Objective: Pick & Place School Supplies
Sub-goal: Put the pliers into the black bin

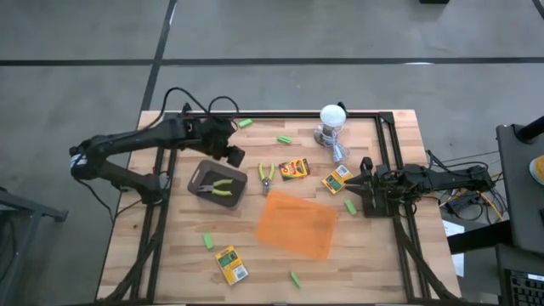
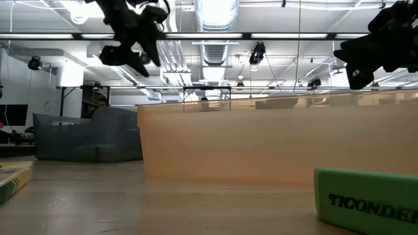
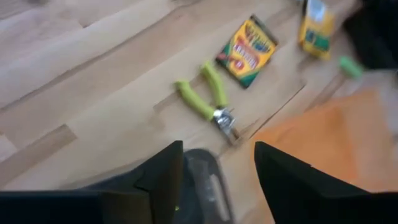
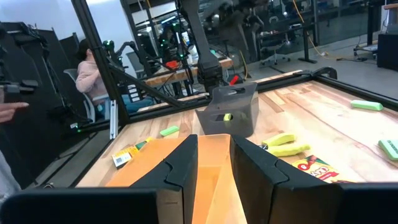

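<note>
Left gripper [image 1: 229, 155] hangs with fingers apart over the upper edge of the dark bin [image 1: 201, 177], left of centre; yellow-handled pliers [image 1: 223, 188] lie inside. Green-handled pliers [image 1: 266, 174] and a crayon box [image 1: 294, 168] sit mid-frame beside the orange tray [image 1: 297, 225]. Right gripper [image 1: 358, 194], fingers slightly parted on nothing, waits right.

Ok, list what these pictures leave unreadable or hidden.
- Low view: orange tray walls off the table behind it.
- Low view: green eraser cut by the edge, lettering incomplete.
- Left wrist view: left gripper fingers hide most of the grey bin.
- High view: crayon box print too small.
</note>
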Tool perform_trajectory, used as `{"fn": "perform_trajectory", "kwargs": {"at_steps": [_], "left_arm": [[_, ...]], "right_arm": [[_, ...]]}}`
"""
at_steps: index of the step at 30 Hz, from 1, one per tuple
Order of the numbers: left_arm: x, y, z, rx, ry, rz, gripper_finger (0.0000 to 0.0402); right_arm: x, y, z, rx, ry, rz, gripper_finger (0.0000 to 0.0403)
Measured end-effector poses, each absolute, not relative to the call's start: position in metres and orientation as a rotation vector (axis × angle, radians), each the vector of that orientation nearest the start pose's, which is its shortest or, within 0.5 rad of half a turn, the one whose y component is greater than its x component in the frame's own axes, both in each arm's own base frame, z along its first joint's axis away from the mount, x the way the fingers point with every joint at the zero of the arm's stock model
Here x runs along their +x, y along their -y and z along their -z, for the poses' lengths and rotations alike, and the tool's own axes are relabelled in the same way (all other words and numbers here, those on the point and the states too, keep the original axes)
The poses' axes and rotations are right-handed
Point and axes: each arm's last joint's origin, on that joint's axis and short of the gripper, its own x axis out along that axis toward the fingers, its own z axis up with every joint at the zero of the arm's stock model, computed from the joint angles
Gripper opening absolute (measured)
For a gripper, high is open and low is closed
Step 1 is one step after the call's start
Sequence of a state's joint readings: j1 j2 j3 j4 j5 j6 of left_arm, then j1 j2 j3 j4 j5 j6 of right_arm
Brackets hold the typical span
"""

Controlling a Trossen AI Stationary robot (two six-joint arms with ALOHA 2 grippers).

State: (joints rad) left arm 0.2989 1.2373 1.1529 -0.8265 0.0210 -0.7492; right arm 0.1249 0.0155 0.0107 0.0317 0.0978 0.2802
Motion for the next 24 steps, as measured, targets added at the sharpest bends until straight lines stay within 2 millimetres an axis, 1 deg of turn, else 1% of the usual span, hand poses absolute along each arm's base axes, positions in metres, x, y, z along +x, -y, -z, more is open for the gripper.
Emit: {"fn": "perform_trajectory", "kwargs": {"at_steps": [2,5,9,12,17,24], "left_arm": [[0.232,-0.071,-0.32,-0.913,-0.732,-0.613,0.0217],[0.236,-0.072,-0.321,-1.017,-0.705,-0.66,0.0219],[0.247,-0.075,-0.319,-1.042,-0.715,-0.679,0.0218],[0.259,-0.079,-0.315,-1.07,-0.741,-0.684,0.0218],[0.281,-0.084,-0.303,-1.161,-0.816,-0.747,0.0218],[0.313,-0.098,-0.292,-1.157,-0.871,-0.782,0.0218]], "right_arm": [[0.097,-0.009,-0.169,0.283,0.022,-0.031,0.0091],[0.097,-0.009,-0.169,0.283,0.022,-0.031,0.0091],[0.097,-0.009,-0.169,0.283,0.023,-0.031,0.0091],[0.097,-0.009,-0.169,0.283,0.023,-0.031,0.0091],[0.097,-0.009,-0.169,0.283,0.023,-0.03,0.0091],[0.097,-0.009,-0.169,0.283,0.023,-0.03,0.0091]]}}
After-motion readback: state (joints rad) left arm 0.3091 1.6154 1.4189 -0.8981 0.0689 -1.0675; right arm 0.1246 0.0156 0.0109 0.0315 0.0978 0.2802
